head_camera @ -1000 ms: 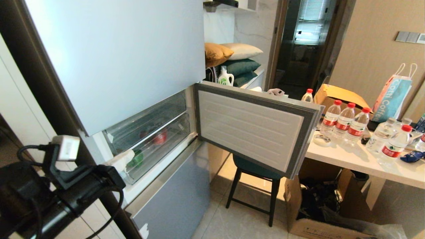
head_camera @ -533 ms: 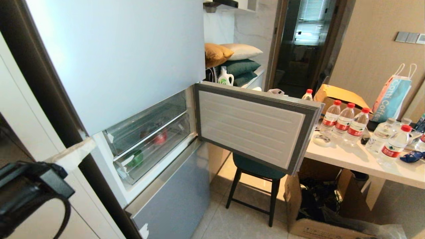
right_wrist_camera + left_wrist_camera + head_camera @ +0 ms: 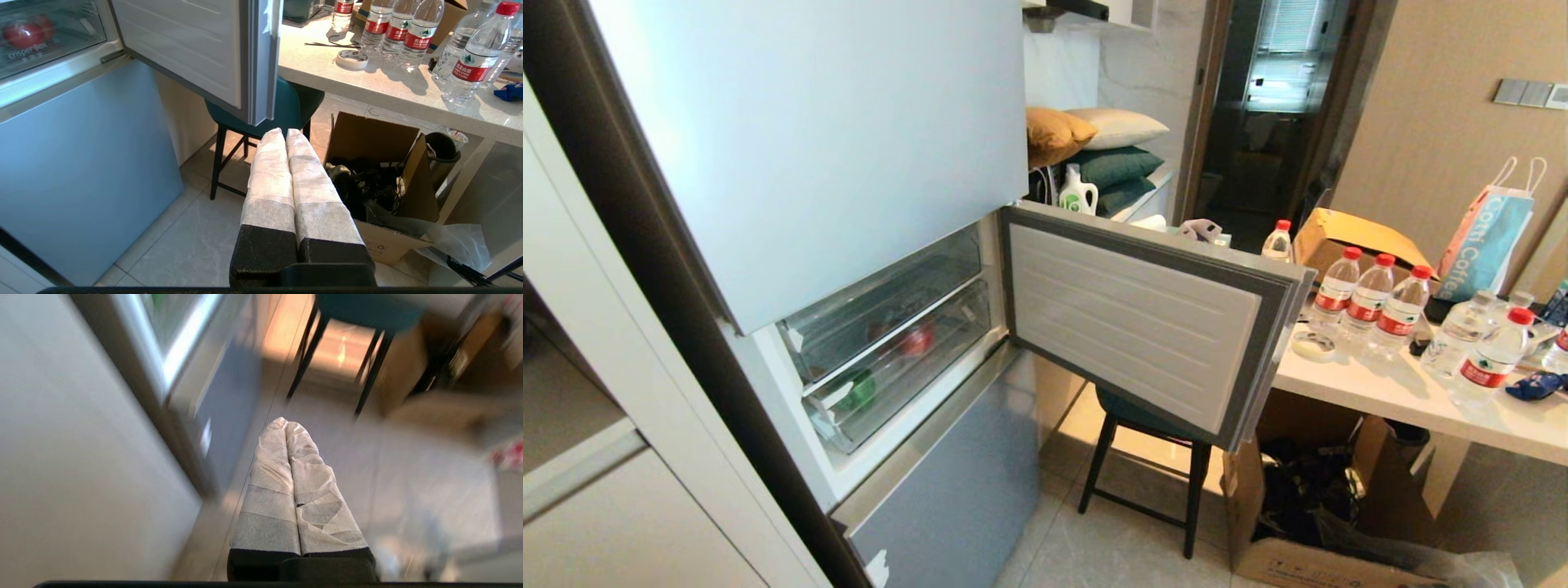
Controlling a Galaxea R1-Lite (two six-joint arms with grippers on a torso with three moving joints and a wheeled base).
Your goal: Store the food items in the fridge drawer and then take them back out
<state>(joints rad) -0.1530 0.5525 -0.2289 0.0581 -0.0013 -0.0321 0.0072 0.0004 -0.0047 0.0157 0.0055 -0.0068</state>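
Note:
The fridge drawer [image 3: 915, 384] is the lower of two clear bins behind the open fridge door [image 3: 1143, 318], and it sits pushed in. A dark-green bell pepper [image 3: 858, 390] lies inside it near the left end. My left gripper [image 3: 285, 422] is shut with nothing in it. It points down at the floor beside the fridge's lower grey panel [image 3: 229, 408], out of the head view. My right gripper [image 3: 284, 131] is shut and empty too, hanging low over the floor tiles near the stool [image 3: 261, 122].
A red round thing [image 3: 917, 337] sits in the lower clear bin. The swung-out door overhangs a teal stool [image 3: 1152, 425]. At the right are an open cardboard box [image 3: 380, 179] on the floor and a white counter [image 3: 1421, 400] with several water bottles.
My left arm has pulled back from the drawer's front, dropping down and left out of the head view. The drawer and pepper stay put.

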